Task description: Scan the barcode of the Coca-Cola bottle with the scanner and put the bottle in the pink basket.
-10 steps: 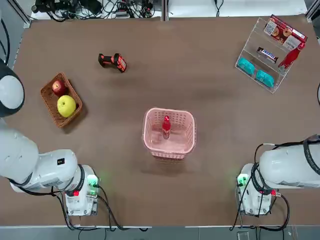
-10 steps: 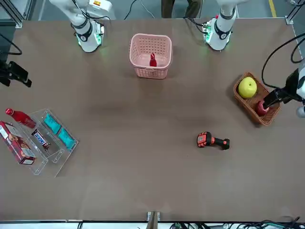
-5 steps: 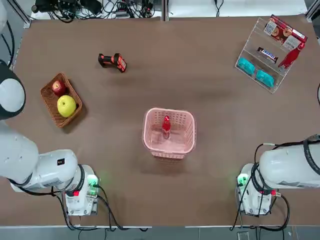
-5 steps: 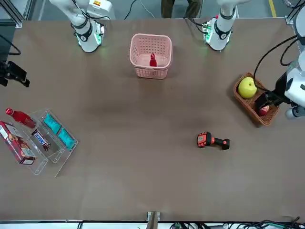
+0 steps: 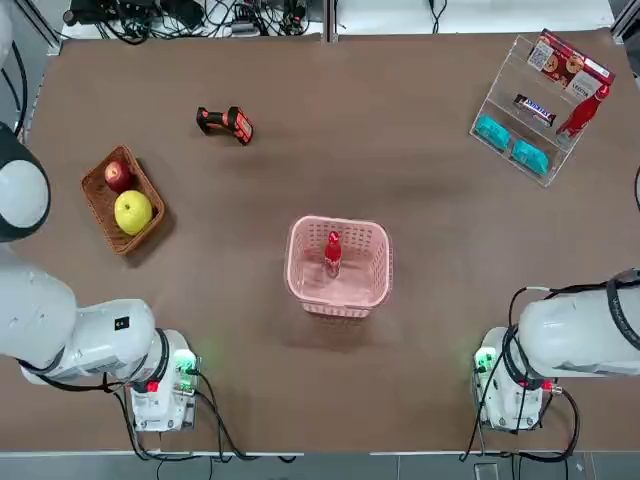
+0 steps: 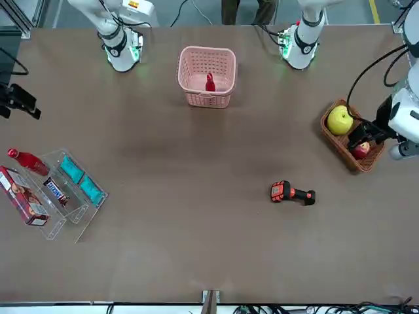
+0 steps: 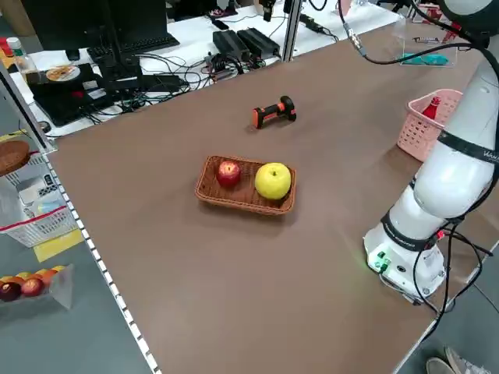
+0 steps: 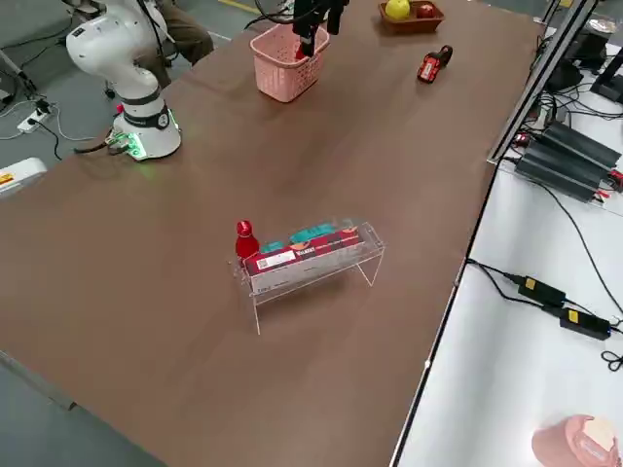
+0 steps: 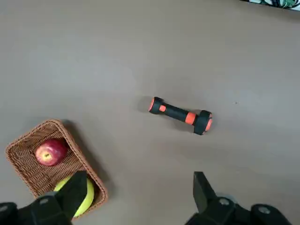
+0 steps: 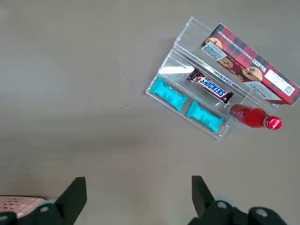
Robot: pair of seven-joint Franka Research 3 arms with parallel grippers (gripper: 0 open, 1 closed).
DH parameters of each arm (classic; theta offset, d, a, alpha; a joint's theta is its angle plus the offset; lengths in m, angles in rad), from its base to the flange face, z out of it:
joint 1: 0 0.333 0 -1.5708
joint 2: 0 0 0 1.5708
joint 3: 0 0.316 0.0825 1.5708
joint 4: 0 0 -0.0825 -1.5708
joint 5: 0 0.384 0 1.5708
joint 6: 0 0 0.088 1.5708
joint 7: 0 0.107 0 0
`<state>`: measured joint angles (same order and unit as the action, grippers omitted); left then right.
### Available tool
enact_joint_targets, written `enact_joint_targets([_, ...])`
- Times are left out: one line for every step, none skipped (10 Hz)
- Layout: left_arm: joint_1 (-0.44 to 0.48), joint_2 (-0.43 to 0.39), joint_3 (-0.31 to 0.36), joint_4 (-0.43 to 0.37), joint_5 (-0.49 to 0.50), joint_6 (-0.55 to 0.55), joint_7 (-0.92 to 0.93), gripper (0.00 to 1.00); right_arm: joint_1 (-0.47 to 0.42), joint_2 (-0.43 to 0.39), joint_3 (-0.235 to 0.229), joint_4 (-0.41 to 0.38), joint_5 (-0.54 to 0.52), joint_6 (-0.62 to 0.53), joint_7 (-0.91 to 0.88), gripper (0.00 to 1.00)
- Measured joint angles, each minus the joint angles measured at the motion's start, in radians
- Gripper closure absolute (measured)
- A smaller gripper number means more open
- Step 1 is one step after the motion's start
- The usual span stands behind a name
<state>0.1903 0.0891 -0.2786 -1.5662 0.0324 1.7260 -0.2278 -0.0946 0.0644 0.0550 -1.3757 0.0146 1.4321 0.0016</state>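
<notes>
Overhead and front cameras face each other from six and twelve o'clock, sharing the pale pink lattice-walled plastic basket (image 5: 339, 266) mid-table.

A robotics lab set up as a mock shop checkout: two white arms bolted to a brown table (image 5: 400, 200); a clear display rack (image 5: 535, 105) stocked with snacks; a wicker fruit basket (image 5: 120, 200); cables and power supplies (image 8: 569, 161) lining the side benches; aluminium framing (image 7: 292, 27) around the rig.
</notes>
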Motion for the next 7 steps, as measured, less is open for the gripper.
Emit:
enact_joint_targets([0.002, -0.002, 0.011, 0.009, 0.000, -0.013, 0.047, 0.00, 0.000, 0.000, 0.000, 0.000, 0.000, -0.002, -0.008, 0.01])
enact_joint_targets([0.005, -0.005, 0.022, 0.015, 0.000, -0.023, 0.088, 0.00, 0.000, 0.000, 0.000, 0.000, 0.000, -0.003, -0.011, 0.01])
enact_joint_targets([0.007, -0.006, 0.027, 0.017, 0.000, -0.026, 0.115, 0.00, 0.000, 0.000, 0.001, 0.000, 0.000, -0.003, -0.011, 0.01])
enact_joint_targets([0.007, -0.006, 0.027, 0.018, 0.000, -0.028, 0.126, 0.00, 0.000, 0.000, 0.002, 0.000, 0.000, -0.003, -0.011, 0.01])
enact_joint_targets([0.007, -0.006, 0.027, 0.018, 0.000, -0.029, 0.128, 0.00, 0.000, 0.000, 0.002, 0.000, 0.000, -0.003, -0.011, 0.01])
enact_joint_targets([0.007, -0.006, 0.027, 0.018, 0.000, -0.029, 0.128, 0.00, 0.000, 0.000, 0.002, 0.000, 0.000, -0.003, -0.011, 0.01])
enact_joint_targets([0.007, -0.006, 0.027, 0.018, 0.000, -0.029, 0.128, 0.00, 0.000, 0.000, 0.002, 0.000, 0.000, -0.002, -0.011, 0.01])
